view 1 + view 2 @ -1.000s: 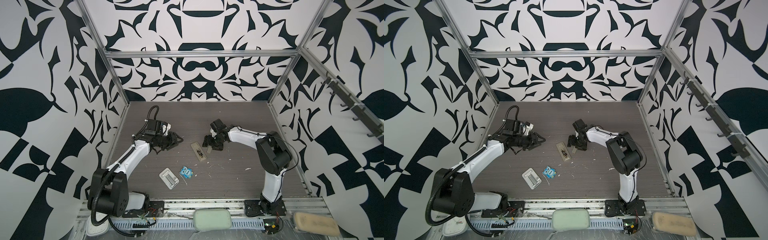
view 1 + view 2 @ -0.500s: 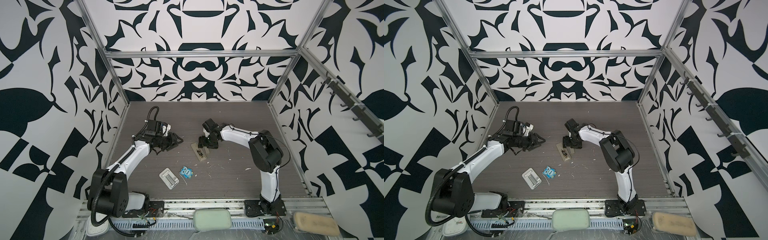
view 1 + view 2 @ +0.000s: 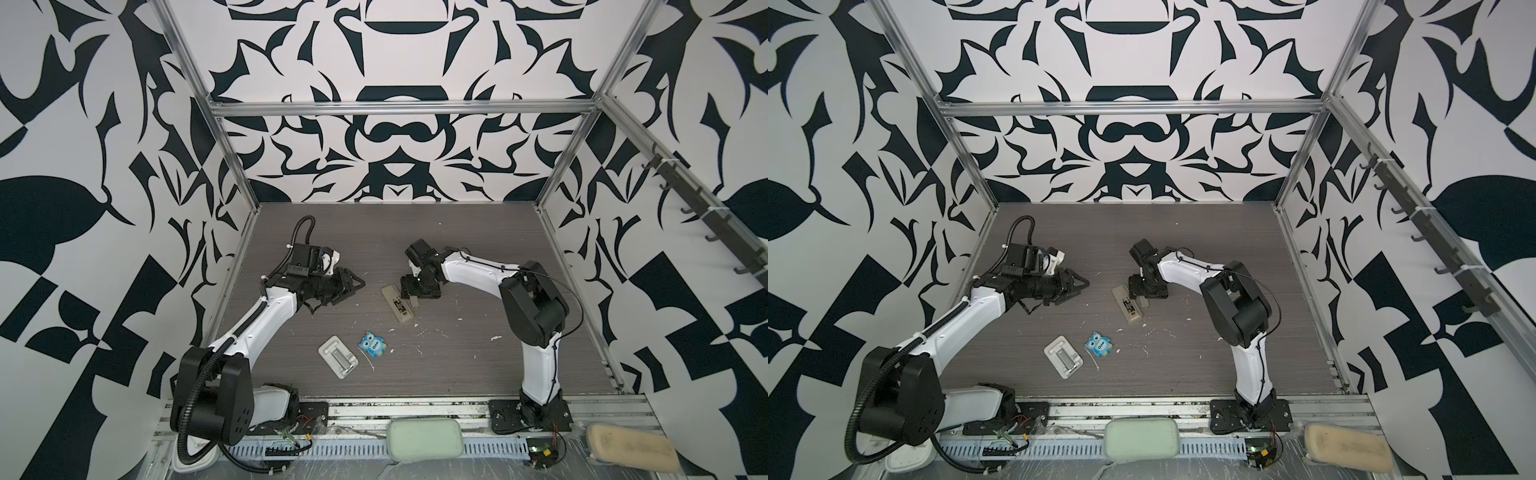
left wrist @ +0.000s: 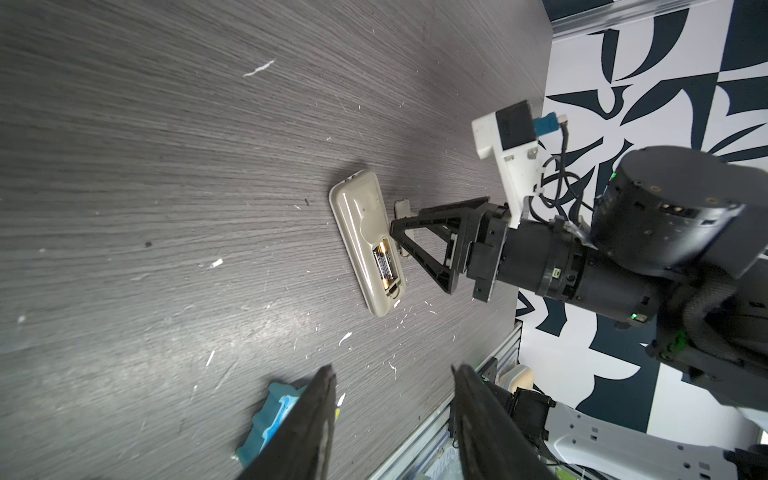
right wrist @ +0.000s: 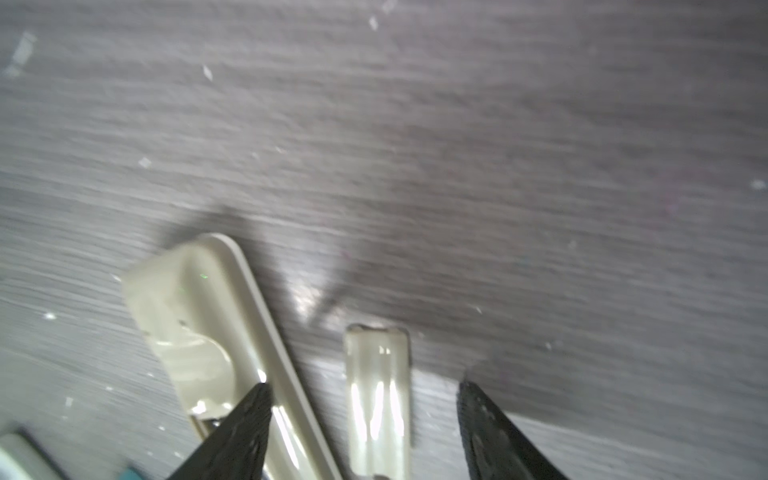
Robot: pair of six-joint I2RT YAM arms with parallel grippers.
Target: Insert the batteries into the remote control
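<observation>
Middle of the table (image 3: 457,249), the remote control (image 4: 365,245) is lying face down with its beige back up. The bay is open and both batteries (image 4: 384,266) look seated side by side in it. So the loading itself seems pretty much done, and I'd say the step in hand is getting the battery cover (image 5: 378,395) back on.

That cover is flat on the table just beside the remote, roughly parallel to it and not touching as far as I can see. The right gripper (image 5: 361,388) hangs right over it with jaws spread and nothing between them yet. The cover sits in the gap, one fingertip over the remote's near edge and the other out past the cover's far side. Can't tell if the tips touch down.

Next move probably needs a small shift off the remote, then a drop and a pinch across the cover's narrow width without bumping the remote.

The left gripper (image 4: 392,370) is well off to the side, jaws apart and empty.
</observation>
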